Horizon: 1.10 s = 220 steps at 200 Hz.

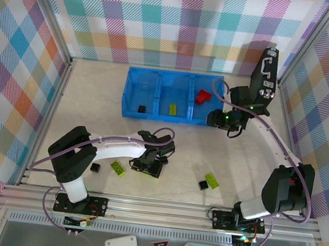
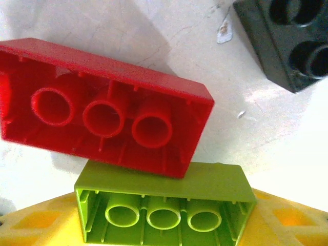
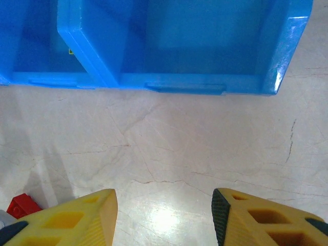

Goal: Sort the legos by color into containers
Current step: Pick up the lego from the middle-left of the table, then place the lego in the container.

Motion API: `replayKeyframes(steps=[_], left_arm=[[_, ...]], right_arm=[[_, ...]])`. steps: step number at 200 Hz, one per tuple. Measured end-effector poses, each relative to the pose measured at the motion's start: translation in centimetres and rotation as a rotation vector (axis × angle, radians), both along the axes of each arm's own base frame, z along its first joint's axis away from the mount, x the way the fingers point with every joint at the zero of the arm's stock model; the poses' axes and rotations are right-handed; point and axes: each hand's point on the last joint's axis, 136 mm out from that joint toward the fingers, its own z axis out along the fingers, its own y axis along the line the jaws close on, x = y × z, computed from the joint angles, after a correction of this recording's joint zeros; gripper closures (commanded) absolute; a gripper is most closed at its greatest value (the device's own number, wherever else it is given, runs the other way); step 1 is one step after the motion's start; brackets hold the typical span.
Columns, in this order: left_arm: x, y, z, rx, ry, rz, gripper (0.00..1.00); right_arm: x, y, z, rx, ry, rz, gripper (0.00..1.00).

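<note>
The containers are three compartments of a blue tray point(image 1: 133, 92) at the back. The left one holds a black brick point(image 1: 141, 108), the middle a lime one point(image 1: 173, 109), the right a red one point(image 1: 202, 96). My left gripper point(image 1: 147, 165) is low over the table; its yellow fingers point(image 2: 31, 220) are at both ends of an upturned lime-green brick point(image 2: 164, 205). An upturned red brick point(image 2: 107, 118) touches it, and a black brick point(image 2: 292, 36) lies apart. My right gripper point(image 1: 228, 121) point(image 3: 164, 215) stands open over bare table before the tray point(image 3: 169, 46).
Loose legos lie near the front: a black one point(image 1: 95, 166), a lime one point(image 1: 117, 167), another black point(image 1: 203, 185) and another lime point(image 1: 212, 179). The upturned red brick point(image 3: 20, 205) lies beside my left gripper. Metal rails point(image 1: 160, 209) bound the table.
</note>
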Motion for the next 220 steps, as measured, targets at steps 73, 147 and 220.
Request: replayKeyframes(steps=[73,147,220], left_arm=[[4.1,-3.1,5.9,-0.14,-0.122,0.032,0.37],[13.7,-3.3,12.2,-0.27,-0.29,0.157,0.39],[23.5,-5.0,14.7,-0.331,-0.44,0.2,0.39]], right_arm=[[-1.6,-0.5,0.6,0.0,-0.019,-0.004,0.47],[-3.9,-1.2,0.1,0.004,-0.004,-0.029,0.47],[-5.2,-1.6,0.2,0.02,0.008,-0.061,0.47]])
